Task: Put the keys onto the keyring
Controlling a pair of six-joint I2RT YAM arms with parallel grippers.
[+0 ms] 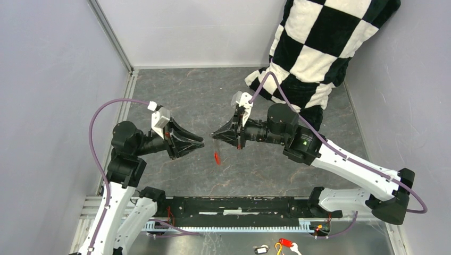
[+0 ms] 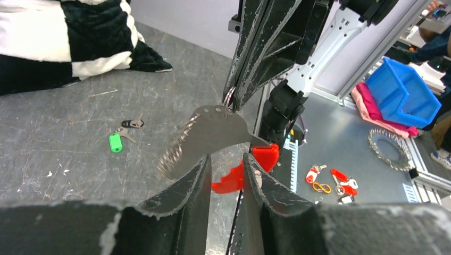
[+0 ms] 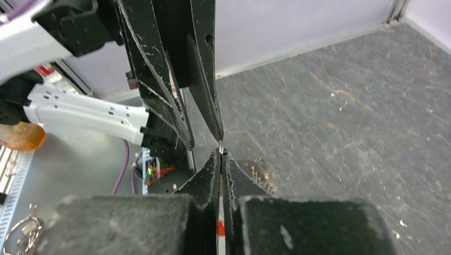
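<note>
My right gripper is shut on a thin metal ring at its fingertips. From the ring hangs a flat grey metal plate with a toothed edge and a red end, which also shows in the left wrist view. The plate shows beside my right fingers. My left gripper faces the right one tip to tip, its jaws a little apart and empty just under the plate. The green key and the dark metal key lie together on the table.
A black-and-white checkered cloth lies at the back right. A red tag with a yellow loop and a black-framed white tag lie in front of the arm bases. A blue bin stands off the table.
</note>
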